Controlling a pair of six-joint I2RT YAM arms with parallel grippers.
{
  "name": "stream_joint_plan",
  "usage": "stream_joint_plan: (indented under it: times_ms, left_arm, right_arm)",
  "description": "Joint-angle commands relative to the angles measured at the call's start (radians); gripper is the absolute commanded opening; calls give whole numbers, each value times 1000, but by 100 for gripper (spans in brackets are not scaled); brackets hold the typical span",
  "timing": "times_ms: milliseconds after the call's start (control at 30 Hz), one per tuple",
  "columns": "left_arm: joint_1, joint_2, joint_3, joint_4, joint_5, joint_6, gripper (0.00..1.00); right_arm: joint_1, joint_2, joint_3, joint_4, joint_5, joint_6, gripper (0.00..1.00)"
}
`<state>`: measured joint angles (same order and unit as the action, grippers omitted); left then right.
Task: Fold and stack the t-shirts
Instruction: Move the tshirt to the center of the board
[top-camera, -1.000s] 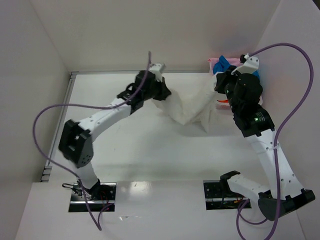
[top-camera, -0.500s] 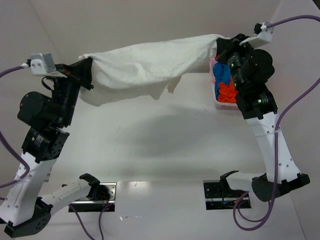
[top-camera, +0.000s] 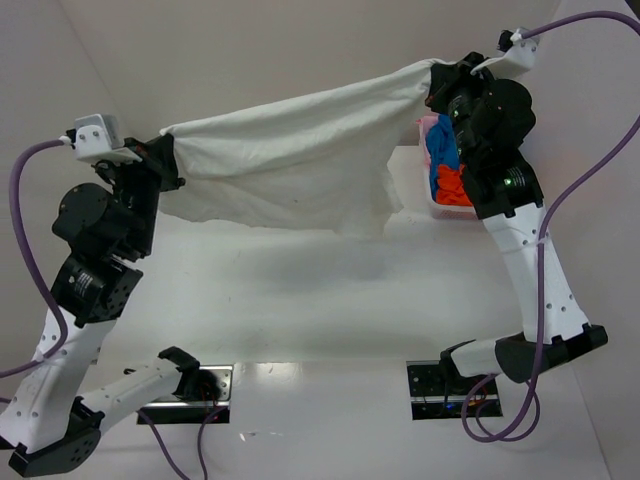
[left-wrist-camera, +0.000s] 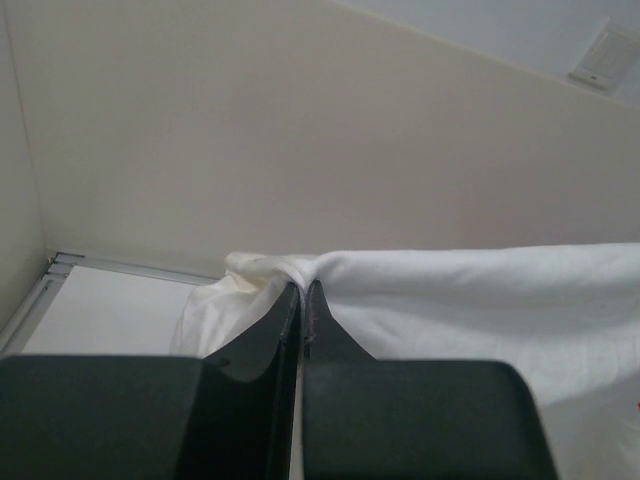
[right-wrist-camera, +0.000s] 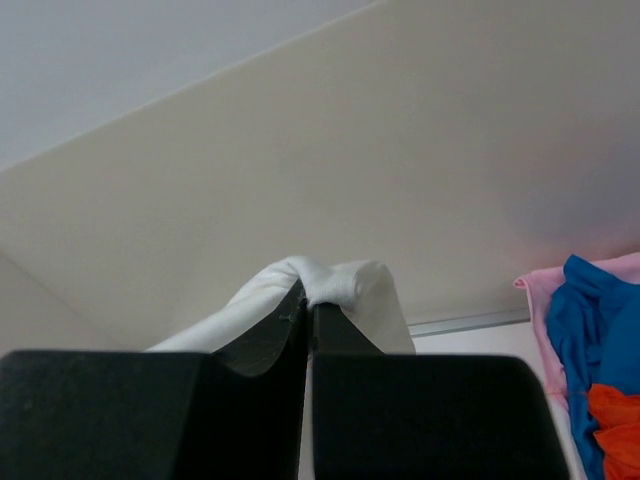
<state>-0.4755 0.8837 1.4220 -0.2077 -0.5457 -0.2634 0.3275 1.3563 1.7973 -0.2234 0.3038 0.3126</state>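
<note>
The off-white t-shirt (top-camera: 300, 150) hangs stretched in the air between my two grippers, high above the table. My left gripper (top-camera: 168, 152) is shut on its left end; the left wrist view shows the cloth (left-wrist-camera: 450, 290) pinched at the gripper (left-wrist-camera: 302, 288). My right gripper (top-camera: 437, 82) is shut on its right end, as the right wrist view shows at the gripper (right-wrist-camera: 308, 296), with bunched cloth (right-wrist-camera: 340, 282) above. The blue t-shirt (top-camera: 441, 150), orange-red t-shirt (top-camera: 452, 186) and pale pink t-shirt (top-camera: 426, 124) lie heaped at the back right.
The heap sits in a white tray (top-camera: 437, 210) against the right wall. White walls close in on the left, back and right. A metal strip (left-wrist-camera: 120, 266) runs along the table's back edge.
Both grippers stayed raised with the off-white shirt; the shirt has spread wider and its lower edge hangs further down than half a second ago. One second ago it was bunched in the air between them.
</note>
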Motion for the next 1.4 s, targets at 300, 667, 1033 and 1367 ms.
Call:
stream_joint_plan:
  times_ms: [300,667,1033,1367]
  left_arm:
    - [8,60,22,10,33,-11,0]
    - [8,-126,-225,-136,330,-151,0]
    - [8,-230,-337,-298,727,-111,0]
    - [8,-175,-307,-320,566,-66,0]
  right_arm:
    - [-4,-102,-133,55,20,-33,1]
    - [-4,36,20,64,5,-72,1]
    - [-4,245,254,52,-146,-24,1]
    - [-4,222,211,32,-126,-59,1]
